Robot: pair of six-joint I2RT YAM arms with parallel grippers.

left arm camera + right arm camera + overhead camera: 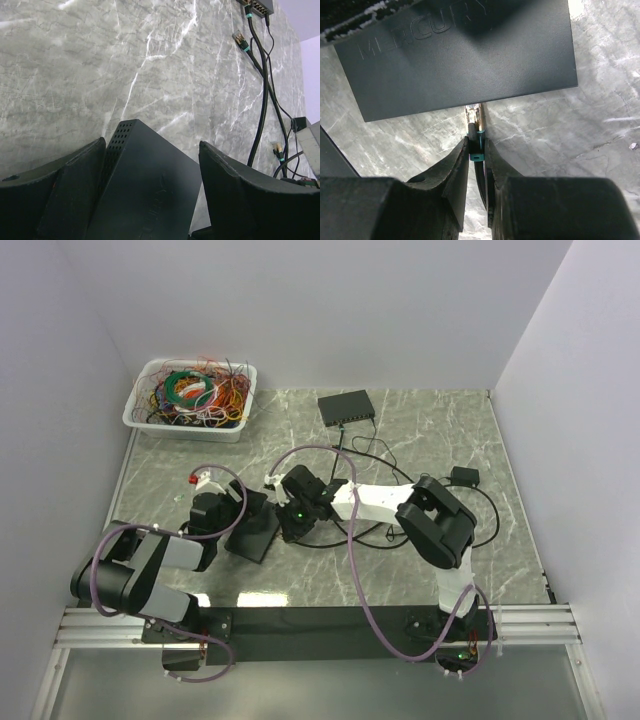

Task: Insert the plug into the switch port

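Note:
A black switch (255, 532) lies at an angle on the marble table between the two arms. My left gripper (152, 142) is open and straddles the switch (145, 185). Its left finger (70, 190) lies against the vented side, while a strip of table shows between the switch and the right finger (240, 195). My right gripper (476, 142) is shut on the plug (474, 116) at its teal-banded boot. The clear tip reaches the near edge of the switch (460, 55). The port itself is hidden, so I cannot tell whether the tip is inside it.
A second black switch (347, 407) sits at the back with black cables (380, 455) running from it toward the right arm. Loose teal-banded plugs (241, 40) lie on the marble. A white bin of coloured wires (190, 398) stands back left, and a small black adapter (463, 477) lies at right.

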